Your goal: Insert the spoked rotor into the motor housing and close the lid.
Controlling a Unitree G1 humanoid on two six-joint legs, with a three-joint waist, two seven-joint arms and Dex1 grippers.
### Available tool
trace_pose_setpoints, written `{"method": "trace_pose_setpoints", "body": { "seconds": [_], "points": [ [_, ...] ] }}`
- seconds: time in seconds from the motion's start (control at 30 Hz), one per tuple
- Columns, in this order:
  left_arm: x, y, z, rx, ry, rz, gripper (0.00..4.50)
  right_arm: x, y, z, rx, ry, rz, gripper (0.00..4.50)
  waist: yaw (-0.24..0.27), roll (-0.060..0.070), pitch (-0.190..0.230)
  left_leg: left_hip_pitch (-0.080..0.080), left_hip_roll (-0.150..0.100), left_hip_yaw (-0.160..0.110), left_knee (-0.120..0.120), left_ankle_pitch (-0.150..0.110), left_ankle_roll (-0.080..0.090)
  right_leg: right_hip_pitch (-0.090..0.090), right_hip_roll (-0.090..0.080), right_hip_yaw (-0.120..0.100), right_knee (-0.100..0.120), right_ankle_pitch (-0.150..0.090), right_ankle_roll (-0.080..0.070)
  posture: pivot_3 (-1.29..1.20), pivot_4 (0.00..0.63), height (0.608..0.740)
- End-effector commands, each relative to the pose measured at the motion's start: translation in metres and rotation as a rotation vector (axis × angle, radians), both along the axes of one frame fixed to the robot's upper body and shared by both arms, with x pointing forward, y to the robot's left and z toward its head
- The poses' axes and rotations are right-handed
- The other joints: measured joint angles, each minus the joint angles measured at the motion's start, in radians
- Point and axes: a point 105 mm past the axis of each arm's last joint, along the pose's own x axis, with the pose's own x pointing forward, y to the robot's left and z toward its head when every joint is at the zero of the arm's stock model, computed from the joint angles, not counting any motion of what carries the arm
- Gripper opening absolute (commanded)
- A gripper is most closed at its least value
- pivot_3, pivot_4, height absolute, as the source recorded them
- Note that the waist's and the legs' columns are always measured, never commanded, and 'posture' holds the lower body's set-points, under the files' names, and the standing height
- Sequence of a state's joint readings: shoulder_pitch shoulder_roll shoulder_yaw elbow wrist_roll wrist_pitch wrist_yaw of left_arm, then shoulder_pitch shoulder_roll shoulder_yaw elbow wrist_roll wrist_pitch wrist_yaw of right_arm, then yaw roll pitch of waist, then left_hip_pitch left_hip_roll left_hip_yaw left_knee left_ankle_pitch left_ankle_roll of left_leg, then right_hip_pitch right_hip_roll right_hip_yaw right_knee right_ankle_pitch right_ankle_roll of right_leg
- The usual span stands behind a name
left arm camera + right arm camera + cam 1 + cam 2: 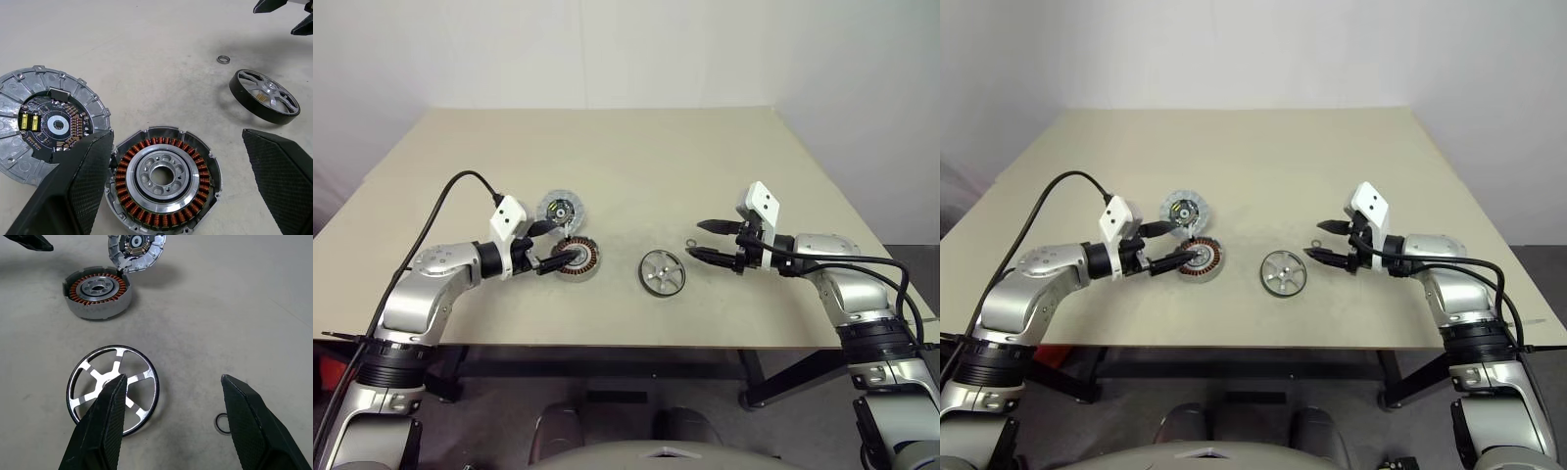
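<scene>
While nothing is gripped: rotor pickup pending.
Right hand (702, 240): open, empty, near spoked rotor (663, 271).
Left hand (548, 247): wide open, empty, at motor housing (578, 258).
Next: close on the rotor's rim.

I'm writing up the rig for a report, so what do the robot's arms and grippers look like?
Both arms are silver-grey metal with black joint bands and black cables looping to the wrists. Each wrist carries a white box-shaped camera block. The left gripper and right gripper each have two black tapered fingers with finely textured pads.
</scene>
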State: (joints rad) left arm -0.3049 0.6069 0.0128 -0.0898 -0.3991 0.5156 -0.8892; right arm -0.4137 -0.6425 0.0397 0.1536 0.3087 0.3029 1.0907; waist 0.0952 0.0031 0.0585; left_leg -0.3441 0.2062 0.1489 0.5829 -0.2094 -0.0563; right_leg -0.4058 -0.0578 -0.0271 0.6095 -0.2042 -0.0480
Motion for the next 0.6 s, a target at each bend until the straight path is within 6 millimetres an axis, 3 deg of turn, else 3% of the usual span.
{"method": "trace_pose_setpoints", "body": {
  "seconds": [0.03,0.37,0.6],
  "points": [
    [0.001,-0.002,0.013,-0.011,-0.044,-0.009,4.46,0.002,0.0,0.021,0.008,-0.08,0.003,3.45,0.0,0.0,0.0,0.0,0.0,0.0,0.0,0.0,0.0,0.0,0.0,0.0,0.0,0.0,0.0,0.0,0.0,0.74],
    [0.004,-0.002,0.013,-0.006,-0.047,-0.009,4.46,-0.002,0.005,0.027,0.068,-0.043,-0.009,3.45,0.0,0.0,0.0,0.0,0.0,0.0,0.0,0.0,0.0,0.0,0.0,0.0,0.0,0.0,0.0,0.0,0.0,0.74],
    [0.006,0.0,0.014,0.002,-0.052,-0.004,4.46,-0.022,0.021,0.042,0.26,0.17,0.025,3.45,0.002,0.0,0.0,0.0,0.0,0.0,0.0,0.0,0.0,0.0,0.0,0.0,0.0,0.0,0.0,0.0,0.0,0.74]
  ]
}}
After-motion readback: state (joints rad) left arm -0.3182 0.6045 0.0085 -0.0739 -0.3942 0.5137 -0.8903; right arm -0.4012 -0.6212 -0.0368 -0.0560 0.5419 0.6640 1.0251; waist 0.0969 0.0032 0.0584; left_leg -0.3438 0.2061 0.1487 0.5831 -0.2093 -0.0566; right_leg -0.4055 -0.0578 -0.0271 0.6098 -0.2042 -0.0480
